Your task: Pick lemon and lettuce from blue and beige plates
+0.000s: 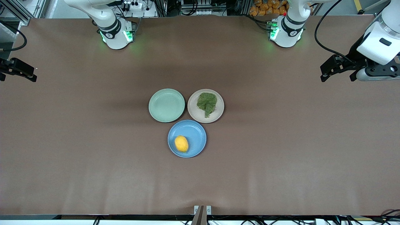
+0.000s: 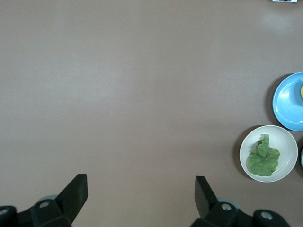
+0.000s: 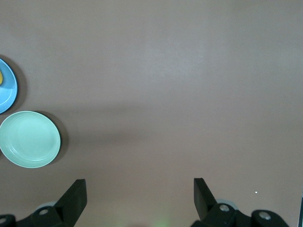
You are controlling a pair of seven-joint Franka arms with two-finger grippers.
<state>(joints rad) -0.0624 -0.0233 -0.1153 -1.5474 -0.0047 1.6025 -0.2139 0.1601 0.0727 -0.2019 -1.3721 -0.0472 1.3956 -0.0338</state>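
While both arms wait at opposite ends of the table [image 1: 93, 175], the three plates sit bunched mid-table w/ wide bare brown surface all round. Blue plate [image 1: 195, 132] is nearest the front camera; the lemon [image 1: 181, 144] lies on it, off-centre, close to the rim on the side toward the right arm's end. Beige plate [image 1: 218, 109] sits farther from the camera, toward the left arm's end, w/ the lettuce [image 1: 207, 103] resting on it, leaf spread over most of the middle. Mint green plate [image 1: 166, 105] is beside the beige one, toward the right arm's end, nothing on it. Rims of all three nearly touch; whether they actually meet can't be told. Left gripper [image 1: 339, 72] hangs over bare table at the left arm's end, fingers [image 2: 75, 191] spread wide apart, nothing between them; left wrist view shows the beige and blue plates off at its edge, well apart from the fingertips. Right gripper [image 1: 18, 71] is over the table's edge at the right arm's end, fingers [image 3: 75, 194] likewise wide apart & holding nothing; green plate well clear of them.
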